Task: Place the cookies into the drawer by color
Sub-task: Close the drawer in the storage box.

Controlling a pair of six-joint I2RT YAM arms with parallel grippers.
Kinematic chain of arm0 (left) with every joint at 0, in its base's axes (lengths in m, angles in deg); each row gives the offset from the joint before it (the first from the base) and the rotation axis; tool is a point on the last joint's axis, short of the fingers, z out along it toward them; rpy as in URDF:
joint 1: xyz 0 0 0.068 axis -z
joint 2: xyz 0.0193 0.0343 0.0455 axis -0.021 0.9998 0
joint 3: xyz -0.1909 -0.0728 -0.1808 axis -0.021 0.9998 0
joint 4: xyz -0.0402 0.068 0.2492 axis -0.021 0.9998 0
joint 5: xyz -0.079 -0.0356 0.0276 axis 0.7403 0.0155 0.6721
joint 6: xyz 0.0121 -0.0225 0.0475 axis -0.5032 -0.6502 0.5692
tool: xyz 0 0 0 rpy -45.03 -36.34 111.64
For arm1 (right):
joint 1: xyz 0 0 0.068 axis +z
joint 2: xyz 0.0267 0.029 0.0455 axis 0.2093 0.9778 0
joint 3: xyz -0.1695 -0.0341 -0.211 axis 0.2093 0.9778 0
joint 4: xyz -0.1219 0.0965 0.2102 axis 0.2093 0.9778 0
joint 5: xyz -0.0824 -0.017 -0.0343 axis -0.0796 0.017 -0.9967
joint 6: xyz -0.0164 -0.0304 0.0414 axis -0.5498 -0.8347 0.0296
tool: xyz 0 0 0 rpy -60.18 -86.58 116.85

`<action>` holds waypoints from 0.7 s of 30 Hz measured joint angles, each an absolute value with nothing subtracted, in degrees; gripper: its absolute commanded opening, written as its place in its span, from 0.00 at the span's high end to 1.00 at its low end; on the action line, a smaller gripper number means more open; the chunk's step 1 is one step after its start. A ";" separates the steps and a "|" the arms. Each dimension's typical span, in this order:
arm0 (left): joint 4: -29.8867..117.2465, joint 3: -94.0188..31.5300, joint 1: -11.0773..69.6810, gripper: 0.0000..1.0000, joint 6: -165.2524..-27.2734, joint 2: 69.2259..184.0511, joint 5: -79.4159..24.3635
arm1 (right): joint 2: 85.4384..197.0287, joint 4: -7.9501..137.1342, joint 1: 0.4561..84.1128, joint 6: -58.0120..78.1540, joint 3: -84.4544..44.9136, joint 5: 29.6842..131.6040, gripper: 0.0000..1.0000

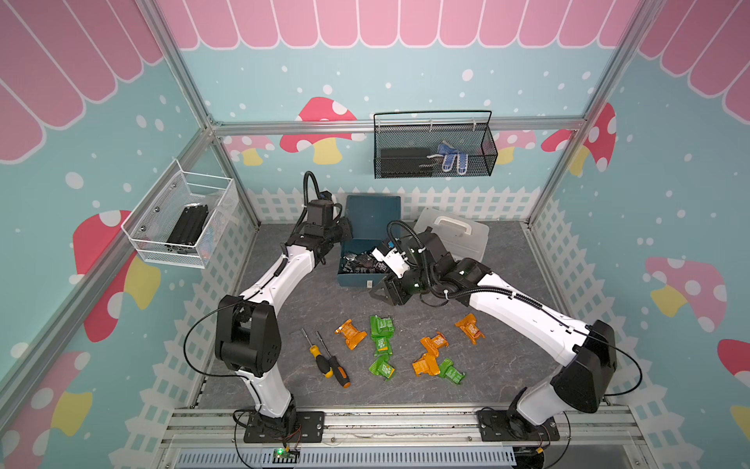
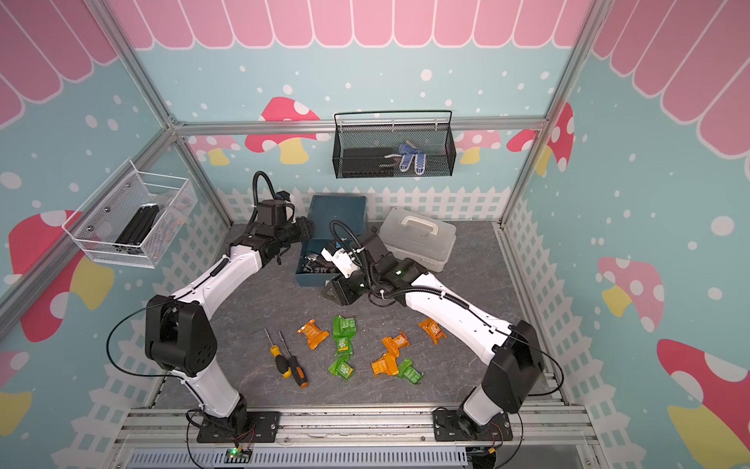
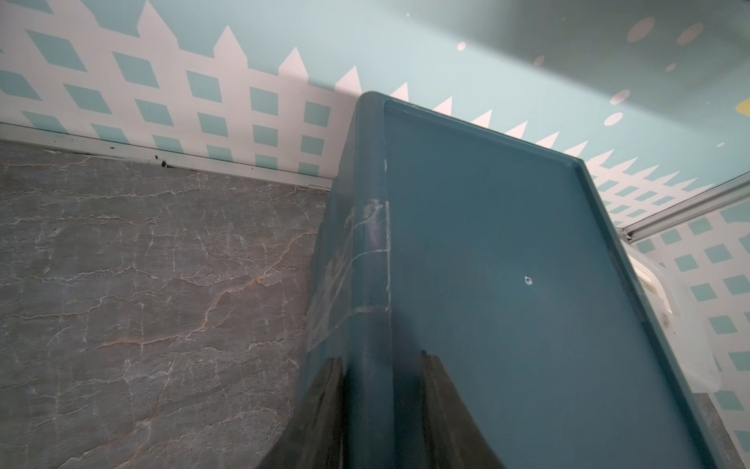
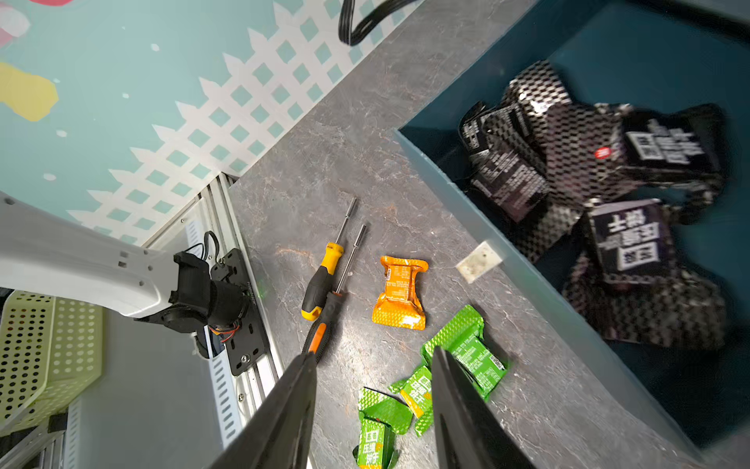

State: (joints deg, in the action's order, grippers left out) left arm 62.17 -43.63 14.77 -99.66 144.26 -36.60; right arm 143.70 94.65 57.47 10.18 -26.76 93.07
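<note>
The teal drawer cabinet stands at the back with one drawer pulled out, and several black cookies lie in it. Several orange cookies and several green cookies are scattered on the table in front. My left gripper straddles the cabinet's top left edge, its fingers close on either side of it. My right gripper hangs open and empty just in front of the pulled-out drawer, above the table, with green cookies beyond its fingertips.
Two screwdrivers lie left of the cookies. A pale grey case with a white handle sits right of the cabinet. A white wire basket hangs on the left wall and a black one on the back wall.
</note>
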 measured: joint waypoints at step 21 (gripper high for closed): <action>62.19 -43.39 16.80 0.67 -99.38 144.02 -38.70 | 163.11 94.25 52.57 4.67 -45.41 88.22 0.50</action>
